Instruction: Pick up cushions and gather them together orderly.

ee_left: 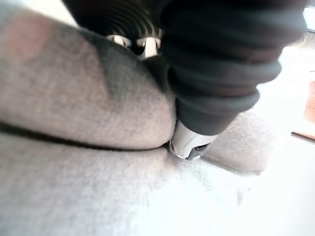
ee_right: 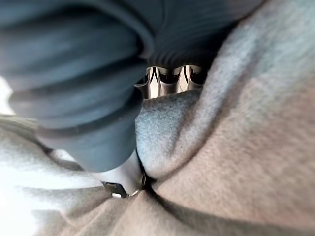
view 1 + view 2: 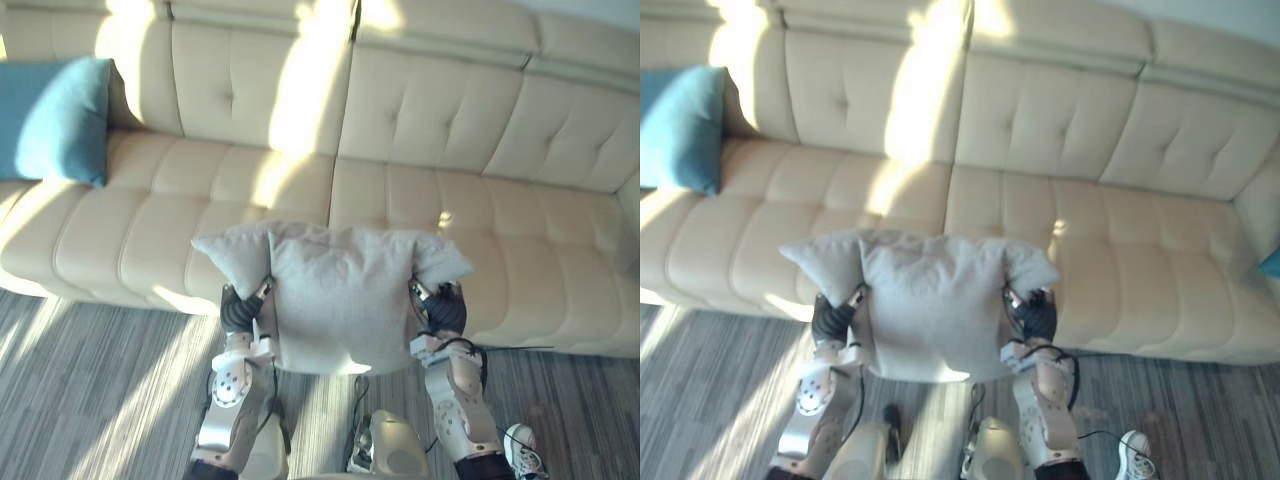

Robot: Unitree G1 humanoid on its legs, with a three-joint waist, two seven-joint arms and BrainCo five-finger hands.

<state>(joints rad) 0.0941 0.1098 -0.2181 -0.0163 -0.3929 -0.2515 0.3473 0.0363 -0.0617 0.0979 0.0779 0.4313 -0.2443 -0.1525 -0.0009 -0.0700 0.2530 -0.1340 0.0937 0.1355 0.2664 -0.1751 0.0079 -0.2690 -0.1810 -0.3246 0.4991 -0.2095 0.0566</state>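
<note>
Nearest: grey striped plank floor (image 3: 90, 390), sun streaks across it.

Left hand (image 3: 240, 310) and right hand (image 3: 445, 308) are 1 on each side edge of the light grey square fabric cushion (image 3: 340, 300), which is held up between them in front of the sofa, over the seat's front edge. Both hands are clamped on it. In the left wrist view the thumb (image 1: 189, 145) digs into a fold of the grey cloth, with the fingers behind the bulge. It is the same on the right, thumb (image 2: 123, 179) buried in a crease. Fabric bunches at both grips.

Cushion orientation: broad face up toward the head camera, wide axis left-right and parallel to the sofa front, lower edge toward the robot. The 2 far corners splay outward past the hands.

Obstruction: the cushion hides the middle of the seat front and the floor strip below it.

Behind: cream tufted leather sofa (image 3: 450, 130), sunlit patches on backrest and seat. A teal fabric cushion (image 3: 55, 120) leans upright against the backrest at the sofa's left end, well apart from the grey one. A teal sliver (image 3: 1270, 263) sits at the sofa's right end, too little visible to identify.
</note>
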